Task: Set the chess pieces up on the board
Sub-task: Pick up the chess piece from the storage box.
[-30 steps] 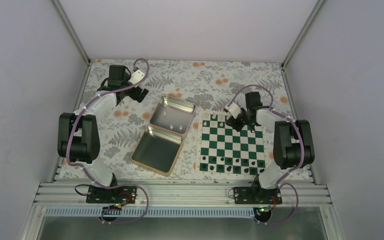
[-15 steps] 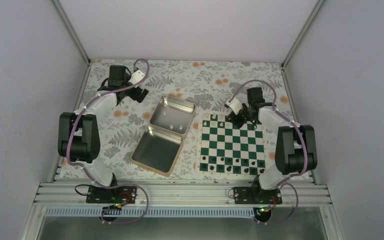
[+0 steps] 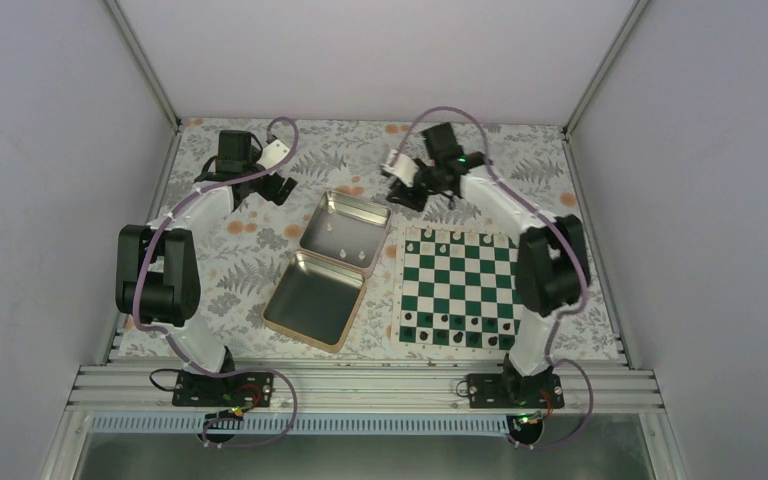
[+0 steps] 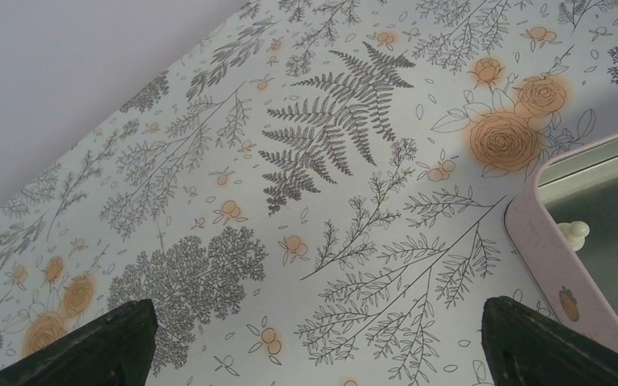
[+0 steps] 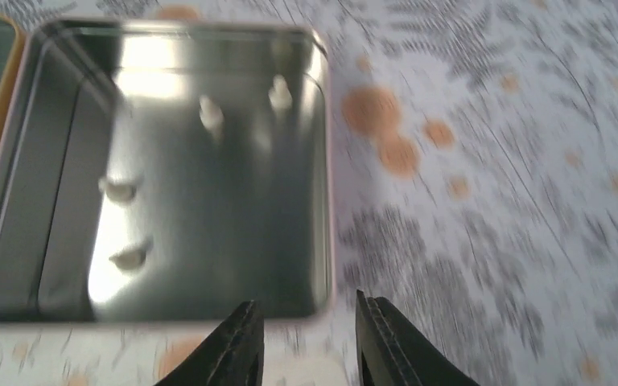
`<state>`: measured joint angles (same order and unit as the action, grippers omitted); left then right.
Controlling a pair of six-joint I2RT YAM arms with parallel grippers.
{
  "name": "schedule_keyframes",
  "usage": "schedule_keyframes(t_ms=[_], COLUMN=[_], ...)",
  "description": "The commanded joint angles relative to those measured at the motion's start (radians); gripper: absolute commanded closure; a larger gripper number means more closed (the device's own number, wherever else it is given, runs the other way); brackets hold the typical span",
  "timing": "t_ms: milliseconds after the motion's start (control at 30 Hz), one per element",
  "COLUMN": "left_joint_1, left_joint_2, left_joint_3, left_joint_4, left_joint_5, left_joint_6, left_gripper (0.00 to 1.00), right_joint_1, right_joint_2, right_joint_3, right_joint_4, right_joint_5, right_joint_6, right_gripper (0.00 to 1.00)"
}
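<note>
Chess pieces (image 5: 209, 114) loose in tin (image 5: 327, 161); right tool (image 5: 306, 304) narrowly parted, empty; left tool (image 4: 314, 304) wide.

1. Setting: a robot test cell, lab-type rather than domestic.
2. Plain pale walls (image 3: 380, 50) box in the table on three sides, joined by bare aluminium struts (image 3: 143, 62).
3. The left arm (image 3: 155, 275) and right arm (image 3: 550, 265) are bolted to a slotted metal rail (image 3: 360, 385).
4. A floral cloth (image 3: 545, 150) covers the work surface.
</note>
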<state>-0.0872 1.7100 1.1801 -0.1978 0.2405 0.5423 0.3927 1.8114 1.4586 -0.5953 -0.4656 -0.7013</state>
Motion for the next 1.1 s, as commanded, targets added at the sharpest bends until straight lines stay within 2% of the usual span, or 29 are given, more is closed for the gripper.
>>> schedule_keyframes(t_ms=[0,333,633,1067], left_joint_1=[0.006,0.009,0.008,0.016], left_joint_2=[-0.035,-0.035,-0.031,-0.044], left_joint_3=[0.008,0.005,0.003,-0.006], left_joint_4=[-0.001,-0.006,-0.003,0.000], left_joint_5=[0.001,0.026,0.048,0.051], left_joint_6=[0.005,0.008,0.007,0.006], left_gripper=[0.00,0.00,0.00,0.00], right_joint_1=[0.102,0.233,0.258,0.274], right_joint_2=[0.172,0.457,0.519,0.579], right_joint_3=[0.193,0.400,0.412,0.471], right_joint_4=[-0.038,0.007,0.045,0.032], right_joint_5=[-0.046,-0.058,-0.055,-0.065], right_joint_6=[0.026,0.043,0.057,0.050], right_gripper=[0.68,0.63,0.59,0.58])
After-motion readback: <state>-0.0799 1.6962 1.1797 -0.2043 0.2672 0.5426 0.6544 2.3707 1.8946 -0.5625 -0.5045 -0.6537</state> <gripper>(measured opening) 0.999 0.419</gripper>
